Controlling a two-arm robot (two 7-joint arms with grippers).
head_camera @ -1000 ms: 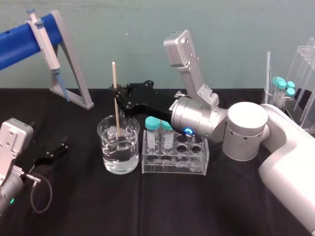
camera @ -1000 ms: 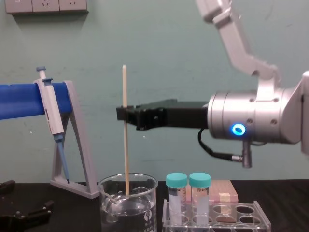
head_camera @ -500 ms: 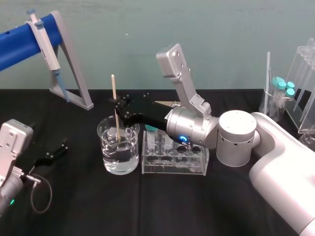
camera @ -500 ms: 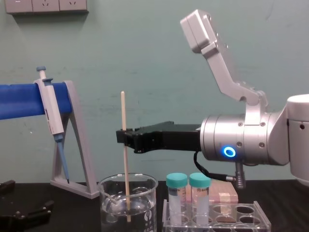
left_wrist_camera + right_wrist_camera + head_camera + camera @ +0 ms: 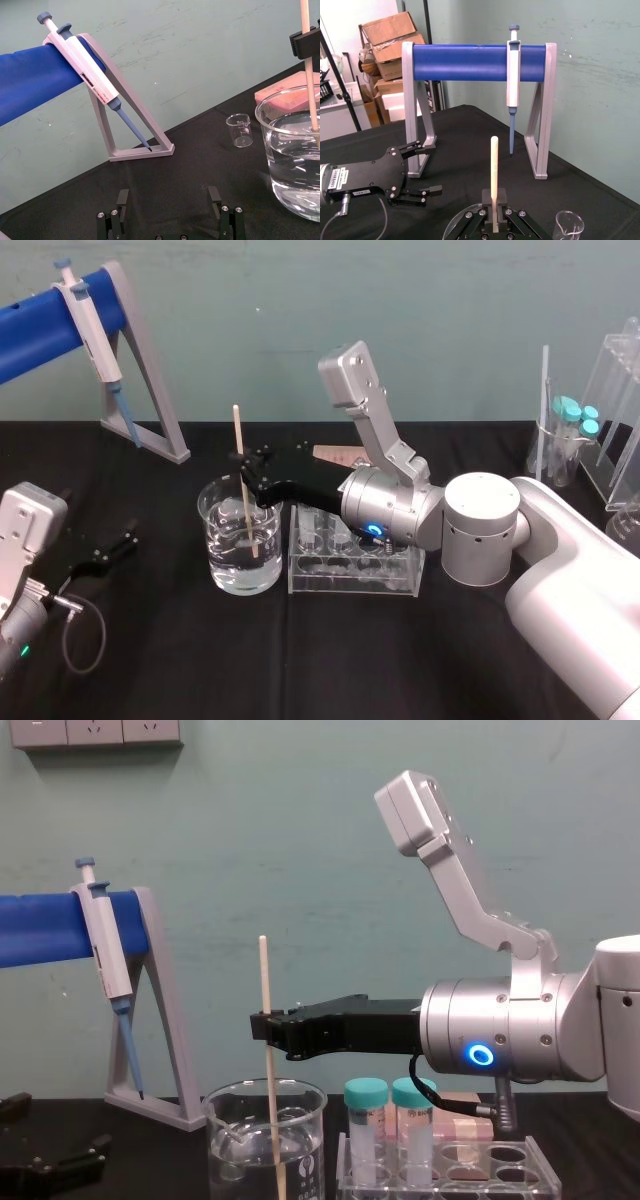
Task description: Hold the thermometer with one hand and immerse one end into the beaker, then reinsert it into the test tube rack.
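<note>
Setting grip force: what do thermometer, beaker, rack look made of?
The thermometer: opaque matte cream, wood or plastic, can't tell. The beaker: clear glossy glass, liquid visible through it. The test tube rack: clear glossy plastic, likely acrylic, flat panels. The right gripper pinches the thermometer; the left gripper is parked left.

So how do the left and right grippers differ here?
The right gripper is shut on the thermometer; the left gripper is open and holds nothing. The right gripper is raised over the beaker; the left gripper is parked low at the robot's left. Both are black, two-fingered.
</note>
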